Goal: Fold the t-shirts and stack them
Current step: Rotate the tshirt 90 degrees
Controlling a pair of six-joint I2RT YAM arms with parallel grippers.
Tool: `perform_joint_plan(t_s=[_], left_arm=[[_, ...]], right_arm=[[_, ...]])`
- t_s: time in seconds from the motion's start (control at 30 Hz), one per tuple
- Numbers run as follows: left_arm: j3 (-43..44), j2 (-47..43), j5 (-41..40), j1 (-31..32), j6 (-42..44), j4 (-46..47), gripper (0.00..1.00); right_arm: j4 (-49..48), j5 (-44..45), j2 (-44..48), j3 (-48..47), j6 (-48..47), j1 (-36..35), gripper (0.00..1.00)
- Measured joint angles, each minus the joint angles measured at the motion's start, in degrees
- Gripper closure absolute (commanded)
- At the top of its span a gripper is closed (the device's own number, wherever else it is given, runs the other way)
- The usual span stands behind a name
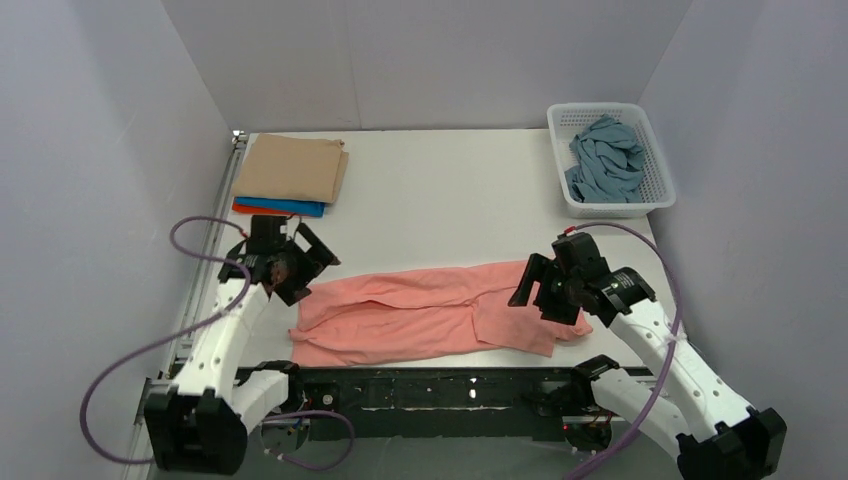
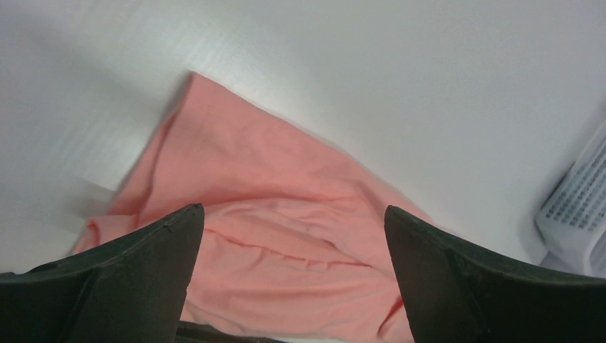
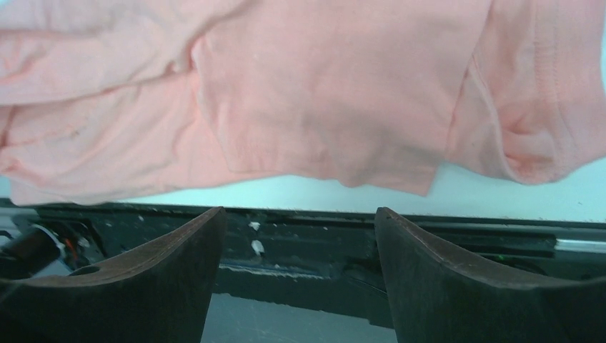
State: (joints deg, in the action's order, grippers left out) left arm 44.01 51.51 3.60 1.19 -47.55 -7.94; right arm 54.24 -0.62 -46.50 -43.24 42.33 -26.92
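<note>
A salmon-pink t-shirt lies folded lengthwise into a long strip near the table's front edge; it also shows in the left wrist view and the right wrist view. My left gripper is open and empty, above the shirt's left end. My right gripper is open and empty, above the shirt's right end. A stack at the back left has a folded tan t-shirt on top, then a bright blue one and an orange-red one. A dusty grey-blue t-shirt lies crumpled in the basket.
A white mesh basket stands at the back right; its corner shows in the left wrist view. Grey walls close in the table on three sides. A black rail runs along the front edge, also in the right wrist view.
</note>
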Motion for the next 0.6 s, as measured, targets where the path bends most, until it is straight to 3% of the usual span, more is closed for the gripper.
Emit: perform_joint_plan(t_s=[0.2,0.27,0.43,0.6], left_arm=[[2.49,23.06,8.02,13.03,3.72,3.69,0.02],[1.44,27.89,9.11,14.19,4.44,5.75,0.02],[0.13,32.2,9.9,14.03,4.98,5.92,0.02],[0.22,32.09,8.59,13.75,5.14,4.46,0.02]], right_arm=[[-12.46,-2.58,-11.06,3.39,5.53,0.35,0.14],[-15.37,-2.54,-14.82,4.94,6.23,1.38,0.14],[-21.9,-5.44,-24.28,7.48,6.78,9.14,0.14],[-22.01,-11.82,-33.42,2.75,5.29,15.72,0.14]])
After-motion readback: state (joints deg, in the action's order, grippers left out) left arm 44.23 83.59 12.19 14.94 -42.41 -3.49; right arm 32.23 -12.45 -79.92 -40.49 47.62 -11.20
